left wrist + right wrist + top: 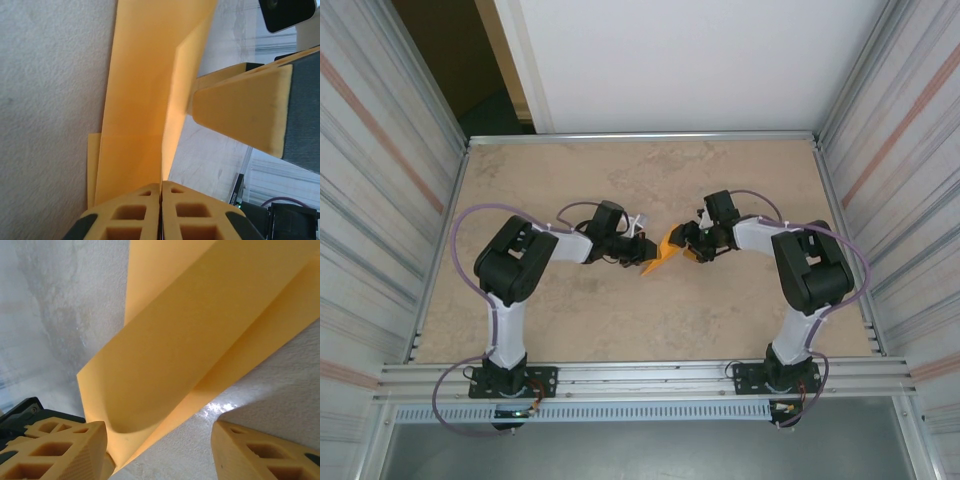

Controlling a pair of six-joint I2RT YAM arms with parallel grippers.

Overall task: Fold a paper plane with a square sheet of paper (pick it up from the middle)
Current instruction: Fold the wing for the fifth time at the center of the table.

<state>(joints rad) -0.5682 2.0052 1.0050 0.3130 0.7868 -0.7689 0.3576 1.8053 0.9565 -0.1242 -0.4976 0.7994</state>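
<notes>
We are pinching the thin bright orange square sheet of paper (145, 100), partly folded by the look of it, in our left gripper (161, 192). Its jaws are pressing flat on the creased edge, holding the sheet up near the middle of the beige tabletop (620, 330) (steadying it, we judge, for the next fold). Our right gripper (160, 450) is straddling a flap with jaws roughly half apart, clamping nothing yet. Both arms are reaching inward with elbows bent, wrists facing each other.

Left claw (161, 192) pinches the folded orange paper (142, 100).
</notes>
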